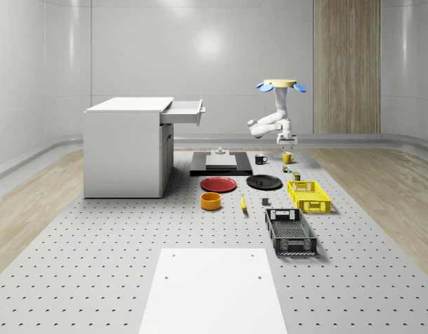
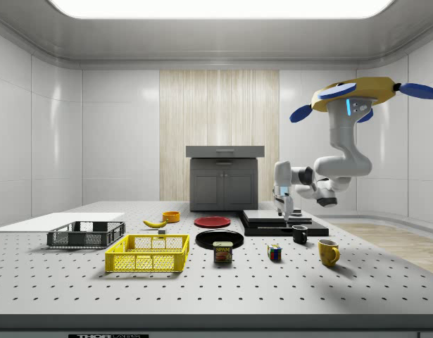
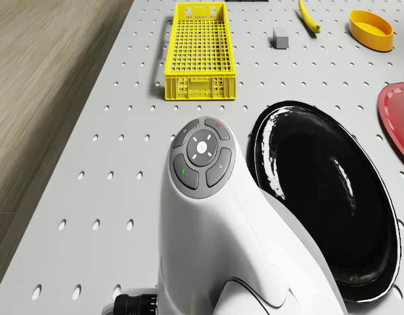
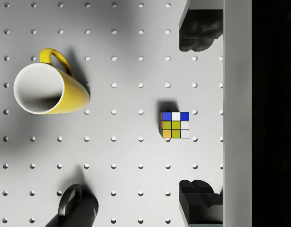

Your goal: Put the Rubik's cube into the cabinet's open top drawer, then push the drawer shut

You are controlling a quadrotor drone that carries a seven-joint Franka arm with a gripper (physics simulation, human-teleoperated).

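The Rubik's cube [image 4: 175, 125] [image 2: 274, 252] lies on the perforated table between a yellow mug [image 4: 48, 90] and a Spam can. My gripper [image 4: 198, 116] [image 2: 286, 213] [image 1: 286, 144] hangs well above the cube, pointing down, open, with nothing between its fingers [image 4: 197, 30]. The cube sits below the gap, a little off its middle. The drone [image 1: 280, 85] [image 2: 357, 95] hovers high over the mugs at the side view's far right. The white cabinet [image 1: 127, 146] stands at the left, its top drawer [image 1: 184, 111] pulled out.
A black mug [image 4: 76, 210] [image 2: 299, 234] and a Spam can [image 2: 222, 252] stand near the cube. Closer along the table are a black plate [image 3: 326, 210], red plate [image 1: 218, 184], yellow basket [image 3: 198, 49], black crate [image 1: 290, 231], orange bowl [image 1: 211, 200] and banana [image 3: 309, 16].
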